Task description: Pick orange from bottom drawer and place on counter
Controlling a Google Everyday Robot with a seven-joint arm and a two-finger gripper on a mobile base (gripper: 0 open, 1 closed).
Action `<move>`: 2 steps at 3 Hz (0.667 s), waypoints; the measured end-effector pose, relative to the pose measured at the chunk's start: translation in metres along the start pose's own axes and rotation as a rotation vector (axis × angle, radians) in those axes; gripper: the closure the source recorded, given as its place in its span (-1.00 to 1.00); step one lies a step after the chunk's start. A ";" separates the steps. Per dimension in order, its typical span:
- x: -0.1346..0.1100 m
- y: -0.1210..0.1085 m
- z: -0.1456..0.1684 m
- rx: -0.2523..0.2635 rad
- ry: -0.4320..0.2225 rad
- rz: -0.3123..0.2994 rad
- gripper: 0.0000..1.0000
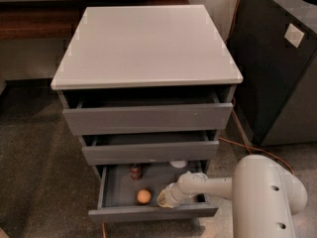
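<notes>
The bottom drawer [151,213] is pulled open and shows its grey tray. The orange [144,196] lies in it, near the front, left of middle. My gripper [161,198] reaches into the drawer from the right on a white arm [213,186] and sits just right of the orange, very close to it. The counter [146,41] is the light grey top slab of the cabinet, above the drawers.
A red soda can [134,171] stands at the back of the bottom drawer, and a white round object [178,163] sits at the back right. The two upper drawers [148,118] are slightly open. A dark cabinet [280,68] stands to the right, a wooden bench [34,21] behind left.
</notes>
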State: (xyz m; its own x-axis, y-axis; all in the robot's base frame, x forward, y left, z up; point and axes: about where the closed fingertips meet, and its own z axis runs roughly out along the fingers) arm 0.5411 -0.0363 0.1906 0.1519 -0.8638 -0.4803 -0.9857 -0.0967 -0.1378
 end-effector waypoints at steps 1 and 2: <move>-0.006 0.020 -0.004 -0.024 -0.024 0.002 1.00; -0.015 0.038 -0.013 -0.038 -0.043 -0.002 1.00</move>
State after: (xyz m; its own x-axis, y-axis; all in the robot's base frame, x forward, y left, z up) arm 0.5001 -0.0331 0.2041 0.1559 -0.8416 -0.5172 -0.9874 -0.1179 -0.1059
